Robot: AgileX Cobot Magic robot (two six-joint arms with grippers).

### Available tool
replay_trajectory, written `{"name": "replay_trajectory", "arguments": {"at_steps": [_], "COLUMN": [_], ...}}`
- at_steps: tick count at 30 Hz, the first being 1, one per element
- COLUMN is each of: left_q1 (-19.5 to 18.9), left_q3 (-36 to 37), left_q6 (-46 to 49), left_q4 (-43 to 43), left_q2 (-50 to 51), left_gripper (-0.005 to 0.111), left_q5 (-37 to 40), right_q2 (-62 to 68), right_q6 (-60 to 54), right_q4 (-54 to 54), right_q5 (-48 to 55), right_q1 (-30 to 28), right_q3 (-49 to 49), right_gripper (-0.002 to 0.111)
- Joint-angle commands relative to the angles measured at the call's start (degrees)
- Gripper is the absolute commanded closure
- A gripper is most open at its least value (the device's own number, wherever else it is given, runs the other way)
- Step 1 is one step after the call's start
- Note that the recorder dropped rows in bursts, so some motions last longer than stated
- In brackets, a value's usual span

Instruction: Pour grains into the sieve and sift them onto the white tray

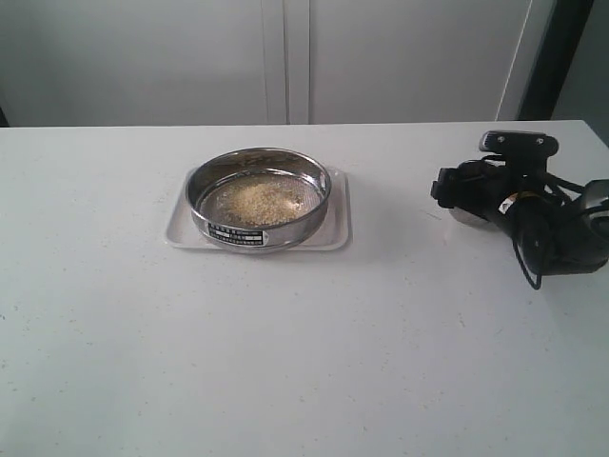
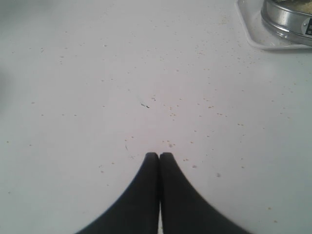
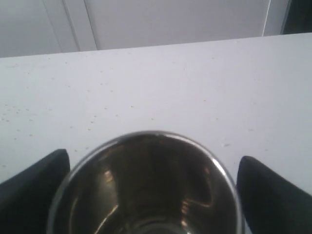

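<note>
Left end effector (image 2: 159, 155): black fingers pressed flat together, tips low over the table (image 2: 73, 73). Around and just ahead of those tips, loose specks (image 2: 170, 145) scattered on the white surface. Well ahead and off to one side, a corner of the tray (image 2: 253, 41) with the sieve (image 2: 285, 22) on it.

Right end effector (image 3: 153, 157): fingers spread wide, one on each side of a steel cup (image 3: 151, 195). Thin slivers of table visible between rim and finger on both sides, so not clamped. Cup directly between the fingers, mouth open toward the wrist camera, shiny inner wall in view.

Well apart from the right end effector, across open table: sieve sitting inside the tray, small black label (image 1: 236, 234) on its outer wall. Grains (image 1: 259, 202) in a pale yellow patch on the mesh, roughly central, ringed by the steel wall.
</note>
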State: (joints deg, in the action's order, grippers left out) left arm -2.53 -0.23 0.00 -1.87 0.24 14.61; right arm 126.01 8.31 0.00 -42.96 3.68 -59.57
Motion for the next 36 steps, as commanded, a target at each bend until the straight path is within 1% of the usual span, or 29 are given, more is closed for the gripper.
{"name": "replay_trajectory", "arguments": {"at_steps": [1,9,11,12,14,15,17,19,21,23,24,36], "left_q1": [-0.1,-0.1,-0.1,-0.1,-0.1,-0.1,-0.1,-0.1,-0.1,-0.1,-0.1,-0.1], "left_q3": [0.2,0.2,0.2,0.2,0.2,0.2,0.2,0.2,0.2,0.2,0.2,0.2], "left_q6": [0.0,0.0,0.0,0.0,0.0,0.0,0.0,0.0,0.0,0.0,0.0,0.0], "left_q4": [-0.4,-0.4,-0.4,-0.4,-0.4,-0.4,-0.4,-0.4,-0.4,-0.4,-0.4,-0.4], "left_q2": [-0.2,-0.2,-0.2,-0.2,-0.2,-0.2,-0.2,-0.2,-0.2,-0.2,-0.2,-0.2], "left_gripper": [0.107,0.107,0.107,0.107,0.107,0.107,0.107,0.107,0.107,0.107,0.107,0.107], "left_q5": [0.0,0.0,0.0,0.0,0.0,0.0,0.0,0.0,0.0,0.0,0.0,0.0], "right_q2": [-2.6,-8.7,-10.4,-11.4,-13.0,-13.7,-14.8,-15.6,-16.4,-17.5,-18.1,-23.9], "right_q6": [-0.6,-0.6,-0.6,-0.6,-0.6,-0.6,-0.6,0.7,1.4,1.4,1.5,1.0], "right_q4": [0.0,0.0,0.0,0.0,-1.1,-1.9,-4.7,-4.7,-4.7,-4.7,-4.7,-4.7], "right_q5": [1.1,3.2,4.4,5.0,6.8,7.3,8.6,10.0,12.4,15.0,16.0,26.7], "right_q1": [-0.1,-0.1,-0.1,-0.1,-0.1,-0.1,-0.1,-0.1,-0.1,-0.1,-0.1,-0.1], "right_q3": [-0.4,-0.4,-0.4,-0.4,-0.4,-0.4,-0.4,-0.4,-0.4,-0.4,-0.4,-0.4], "right_gripper": [0.023,0.023,0.025,0.029,0.036,0.043,0.058,0.078,0.096,0.106,0.108,0.108]}}
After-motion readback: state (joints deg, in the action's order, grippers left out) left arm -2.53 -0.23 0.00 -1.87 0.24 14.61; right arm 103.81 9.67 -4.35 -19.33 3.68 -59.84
